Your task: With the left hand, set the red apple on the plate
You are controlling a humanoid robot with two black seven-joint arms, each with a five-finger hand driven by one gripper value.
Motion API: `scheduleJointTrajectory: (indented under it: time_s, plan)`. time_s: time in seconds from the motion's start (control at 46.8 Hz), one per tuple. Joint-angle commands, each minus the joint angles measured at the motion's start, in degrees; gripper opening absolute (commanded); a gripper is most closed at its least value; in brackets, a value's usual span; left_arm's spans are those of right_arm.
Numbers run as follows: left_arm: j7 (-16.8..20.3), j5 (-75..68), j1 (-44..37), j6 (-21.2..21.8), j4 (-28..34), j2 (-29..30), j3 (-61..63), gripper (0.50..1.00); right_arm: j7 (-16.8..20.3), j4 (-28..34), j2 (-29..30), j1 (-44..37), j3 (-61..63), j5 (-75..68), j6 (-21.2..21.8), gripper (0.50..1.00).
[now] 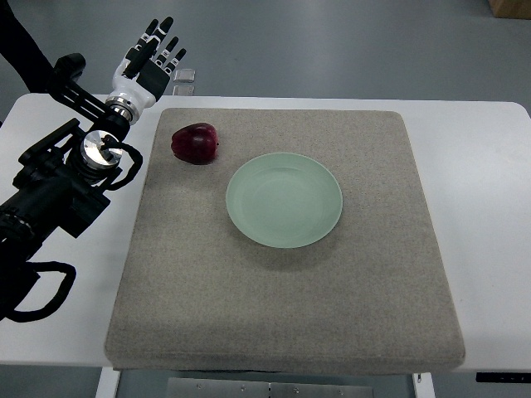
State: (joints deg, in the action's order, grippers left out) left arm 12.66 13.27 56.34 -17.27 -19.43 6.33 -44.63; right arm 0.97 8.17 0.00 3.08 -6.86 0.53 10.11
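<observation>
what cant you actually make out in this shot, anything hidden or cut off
- Left hand, top view: seen from the palm side, so its back is hidden.
- Left arm: cut off by the left picture edge.
- Right arm: not in view at all.
- Red apple: its underside, resting on the grey mat, is hidden.
- Small clear thing behind the mat: too small to identify.
- Brown thing, top right corner: cut off by the edge.
- Plate: fully visible.

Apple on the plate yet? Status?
Nothing done yet. The red apple lies on the grey mat, left of the empty green plate and apart from it. The left robot hand is open beyond the mat's corner, holding nothing. Left: grasp, carry, place.
</observation>
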Motion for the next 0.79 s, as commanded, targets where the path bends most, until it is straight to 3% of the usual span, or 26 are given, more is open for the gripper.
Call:
scheduleJointTrajectory:
  time_s: [0.0,0.769]
  plan:
    - [0.0,0.0,0.0,0.0,0.0,0.0,0.0,0.994,0.0,-0.1,0.0,0.0,0.0,0.0,0.0,0.964]
    - [0.1,0.0,0.1,0.1,-0.2,-0.4,-0.1,0.994,0.0,0.0,0.0,0.0,0.0,0.0,0.0,0.964]
